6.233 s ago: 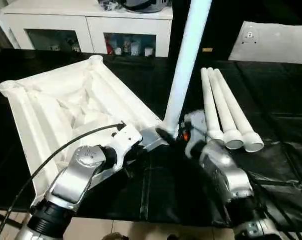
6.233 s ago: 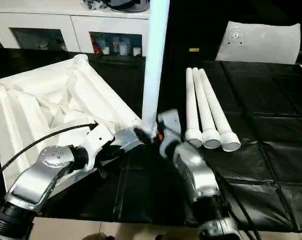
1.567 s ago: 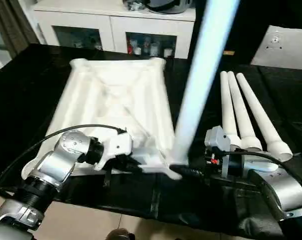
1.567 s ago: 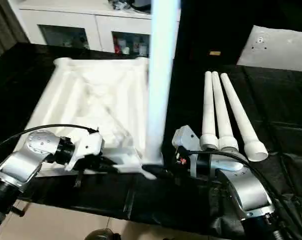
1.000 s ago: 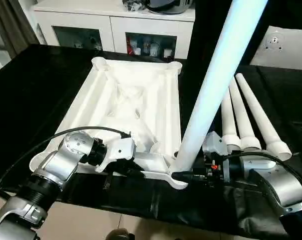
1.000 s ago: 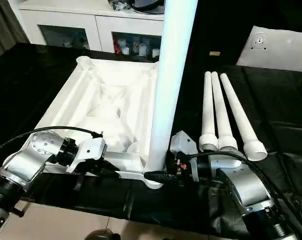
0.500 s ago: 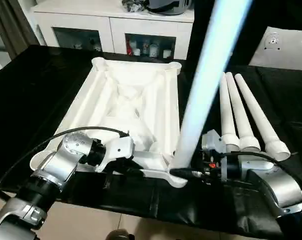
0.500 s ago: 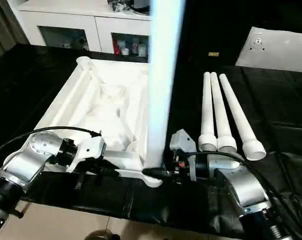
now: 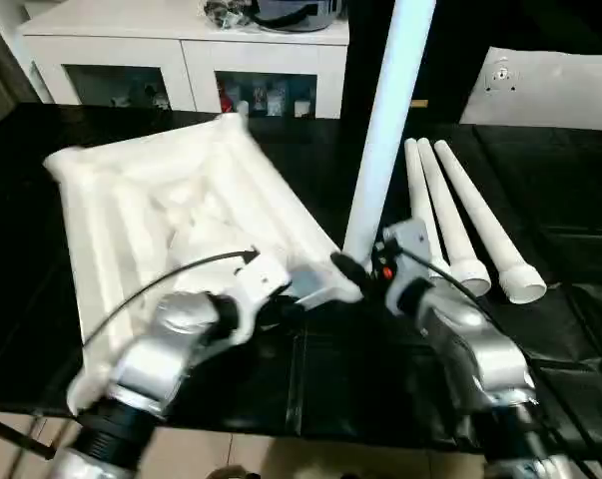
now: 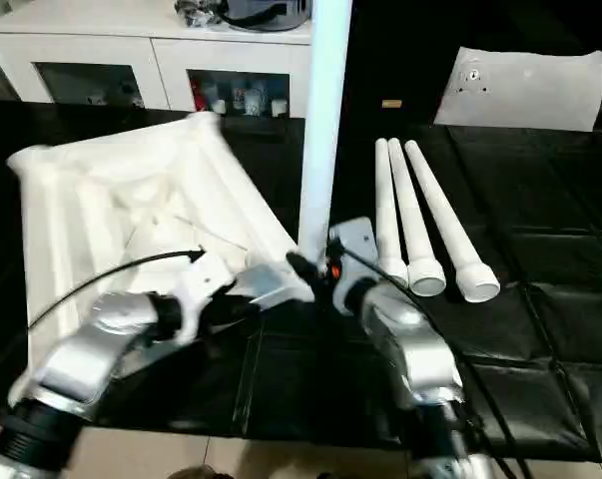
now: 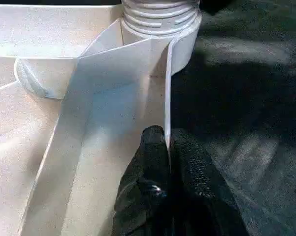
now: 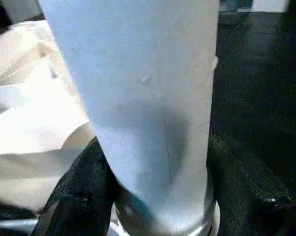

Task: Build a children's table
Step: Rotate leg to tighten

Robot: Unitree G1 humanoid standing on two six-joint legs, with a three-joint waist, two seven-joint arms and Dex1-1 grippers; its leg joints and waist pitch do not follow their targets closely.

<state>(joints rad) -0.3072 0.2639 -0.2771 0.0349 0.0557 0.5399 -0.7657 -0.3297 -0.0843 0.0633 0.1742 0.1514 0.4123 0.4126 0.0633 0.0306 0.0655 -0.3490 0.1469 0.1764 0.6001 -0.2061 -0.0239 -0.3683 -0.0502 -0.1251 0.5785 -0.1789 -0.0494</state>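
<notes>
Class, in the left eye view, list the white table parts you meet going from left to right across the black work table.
Upturned tabletop → upright leg standing at its corner → three loose legs lying side by side.

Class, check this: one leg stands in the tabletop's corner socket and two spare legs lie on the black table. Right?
Not quite: three spare legs lie on the black table, as the left eye view shows. One leg does stand at the tabletop's corner socket.

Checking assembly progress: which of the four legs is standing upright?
The leg between the right gripper's fingers, at the tabletop's corner; the three others lie flat.
</notes>
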